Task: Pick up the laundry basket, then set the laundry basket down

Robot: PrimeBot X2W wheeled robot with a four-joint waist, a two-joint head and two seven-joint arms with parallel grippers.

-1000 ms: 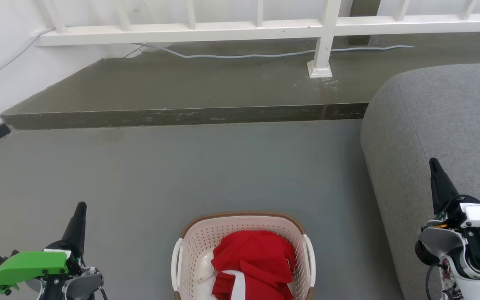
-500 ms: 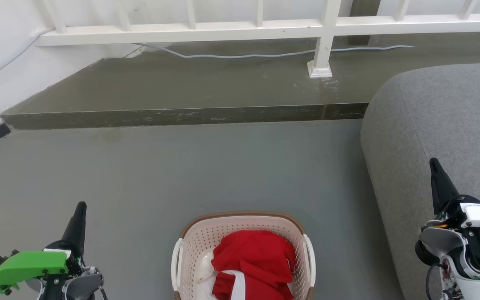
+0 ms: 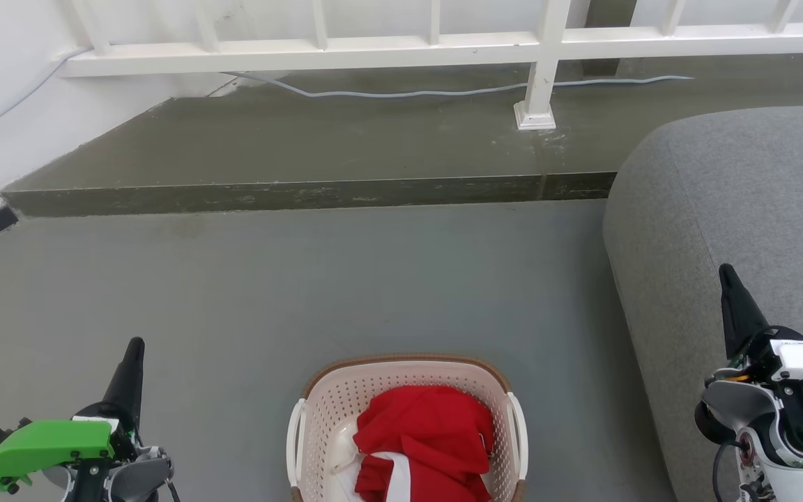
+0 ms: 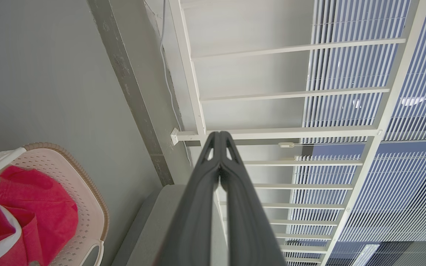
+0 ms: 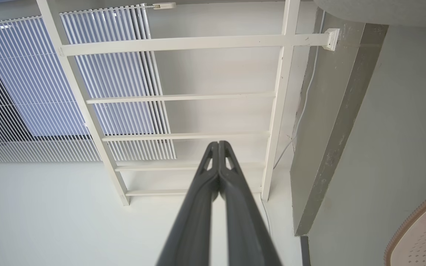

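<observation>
The laundry basket [image 3: 335, 408] is sitting between the closed, empty left gripper [image 3: 134, 348] and right gripper [image 3: 726, 275], the left seemingly nearer.

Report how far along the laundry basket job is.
Done: nothing that shows. The oval cream-white plastic laundry basket with brown rim sits on the grey floor, red cloth inside. In hand: nothing; the left pincer and right pincer are shut and empty, apart from the basket on either side. Left: grip its white side handles, lift, set down.
</observation>
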